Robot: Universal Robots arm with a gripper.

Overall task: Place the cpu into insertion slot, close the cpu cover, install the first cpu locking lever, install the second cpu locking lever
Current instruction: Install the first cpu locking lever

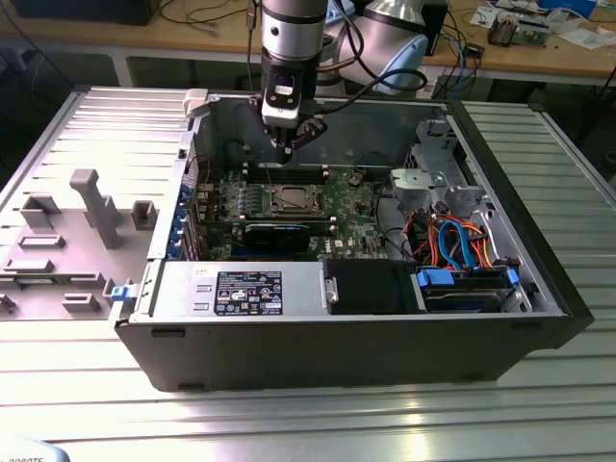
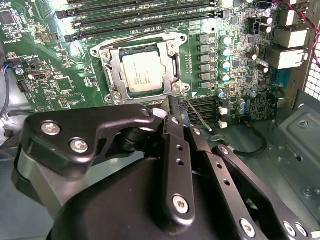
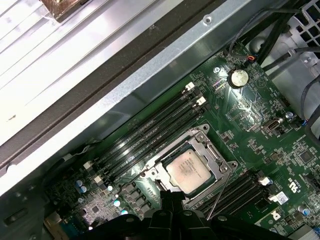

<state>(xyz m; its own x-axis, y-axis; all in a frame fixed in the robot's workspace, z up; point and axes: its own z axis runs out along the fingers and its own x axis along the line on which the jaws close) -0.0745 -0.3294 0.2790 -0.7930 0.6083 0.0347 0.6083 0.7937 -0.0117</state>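
Note:
The cpu (image 2: 142, 70) lies flat in the insertion slot (image 1: 289, 200) on the green board, its silver-grey top showing through the window of the cpu cover (image 2: 112, 75). The cover is folded down around the chip in both wrist views: cpu (image 3: 187, 170), cover (image 3: 210, 150). One thin wire locking lever (image 3: 220, 195) stands raised off the socket's side, and it also shows as a lever (image 2: 202, 122) beside my fingers. Another wire lever (image 2: 130, 40) runs along the socket's far edge. My gripper (image 1: 286, 154) hangs shut and empty just above the socket, gripper (image 2: 176, 102), gripper (image 3: 172, 196).
Long memory slots (image 3: 150, 130) flank the socket. A black card (image 1: 276, 234) lies in front of it. A drive cage with blue and orange cables (image 1: 462, 245) fills the exterior view's right of the case. A power supply (image 1: 241, 289) sits in front. Grey fixtures (image 1: 77, 231) stand outside.

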